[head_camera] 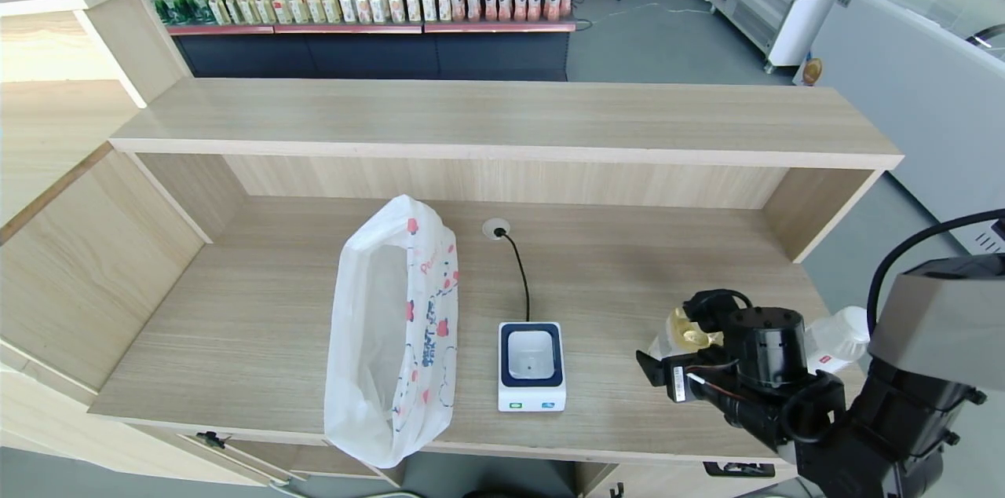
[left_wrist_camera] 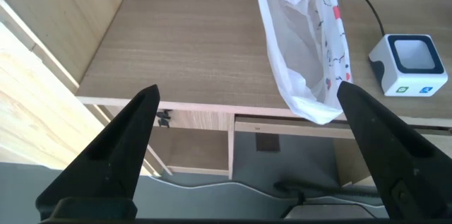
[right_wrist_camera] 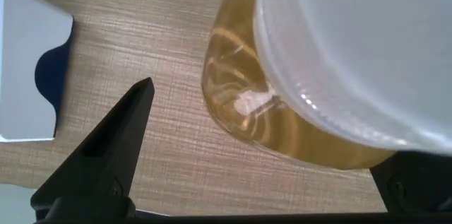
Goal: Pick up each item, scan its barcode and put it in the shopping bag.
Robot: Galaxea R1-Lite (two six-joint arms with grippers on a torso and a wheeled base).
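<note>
The left gripper (left_wrist_camera: 247,91) is hanging out past the front edge of the worktop (head_camera: 259,302), toward its left corner. Its two dark fingers are spreading wide apart and holding nothing.

On the left half of the worktop a white shopping bag (head_camera: 392,325) with red and blue print is lying lengthwise. Its mouth is gaping open, and its lower end is drooping over the front edge.

Just beside the bag, near the middle of the front edge, a small white scanner (head_camera: 531,366) with a dark blue frame round its window is sitting flat. A black cable (head_camera: 520,270) is running from it back to a round hole (head_camera: 495,228) near the rear wall.

Toward the front right corner a clear bottle (head_camera: 685,335) of golden liquid is resting on the wood, well apart from the scanner. The right gripper (right_wrist_camera: 268,128) is hovering over it with its jaws open, one finger on each side. The finger on the scanner's side is standing clear of the bottle — the far finger is mostly hidden behind the bottle, so contact there cannot be judged. The bottle's white cap is pointing up at the wrist camera.

At the right edge, partly hidden by the arm, a second bottle (head_camera: 836,341) with a white cap is showing.
</note>
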